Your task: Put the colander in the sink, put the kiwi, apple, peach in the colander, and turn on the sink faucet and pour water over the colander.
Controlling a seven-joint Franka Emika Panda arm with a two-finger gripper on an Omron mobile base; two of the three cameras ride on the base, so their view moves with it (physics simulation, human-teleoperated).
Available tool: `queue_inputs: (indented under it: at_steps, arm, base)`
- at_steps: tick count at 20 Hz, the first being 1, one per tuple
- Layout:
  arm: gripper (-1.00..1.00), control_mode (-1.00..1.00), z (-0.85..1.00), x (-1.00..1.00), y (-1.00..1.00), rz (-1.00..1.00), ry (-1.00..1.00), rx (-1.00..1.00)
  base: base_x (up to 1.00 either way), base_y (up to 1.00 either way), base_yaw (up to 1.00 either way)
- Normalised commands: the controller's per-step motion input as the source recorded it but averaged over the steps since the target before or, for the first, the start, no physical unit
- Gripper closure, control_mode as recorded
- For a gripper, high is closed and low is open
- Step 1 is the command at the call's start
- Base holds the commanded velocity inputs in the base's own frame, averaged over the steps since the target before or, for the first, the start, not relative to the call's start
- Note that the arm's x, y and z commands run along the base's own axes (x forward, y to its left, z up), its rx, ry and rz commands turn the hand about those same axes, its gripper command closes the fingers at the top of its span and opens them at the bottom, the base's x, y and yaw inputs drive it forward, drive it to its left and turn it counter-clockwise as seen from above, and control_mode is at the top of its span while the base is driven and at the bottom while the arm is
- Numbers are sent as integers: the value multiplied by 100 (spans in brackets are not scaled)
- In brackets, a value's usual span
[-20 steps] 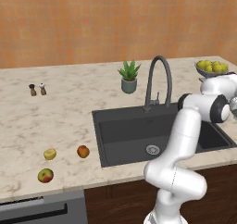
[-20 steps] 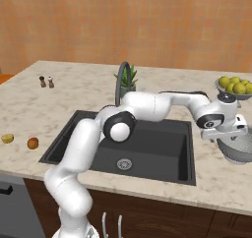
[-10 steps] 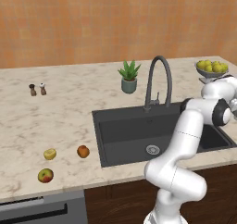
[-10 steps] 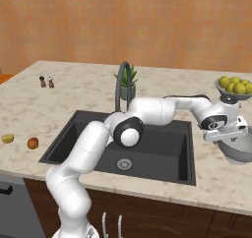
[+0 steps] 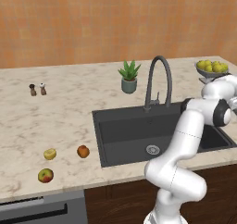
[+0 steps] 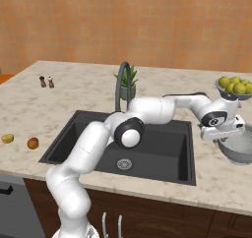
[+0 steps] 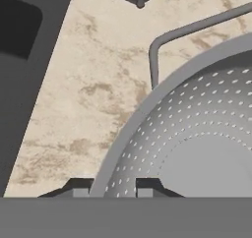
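Right of the sink (image 6: pixel 147 133), open tool (image 7: pixel 114 188) straddles the empty colander's (image 7: pixel 197 148) rim.

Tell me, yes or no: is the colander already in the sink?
No. In the right base view the colander sits on the counter to the right of the sink.

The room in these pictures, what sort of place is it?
Most likely a home kitchen: a dark grey rectangular sink set in a beige marble-look counter, a tall dark gooseneck faucet, and a grey stemmed bowl of yellow-green fruit.
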Motion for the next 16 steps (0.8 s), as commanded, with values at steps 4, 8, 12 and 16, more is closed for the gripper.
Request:
queue_inputs:
  at_steps: [4, 8, 12, 16]
  arm:
    - [100, -100, 21, -31, 49, 1, 0, 0]
    - [100, -100, 59, -56, 79, 6, -3, -7]
    - [100, -100, 54, -66, 100, 6, -4, -19]
    - [100, -100, 38, -63, 100, 3, -6, -26]
  base:
    - [0, 0, 0]
    - [0, 0, 0]
    - [0, 0, 0]
    - [0, 0, 0]
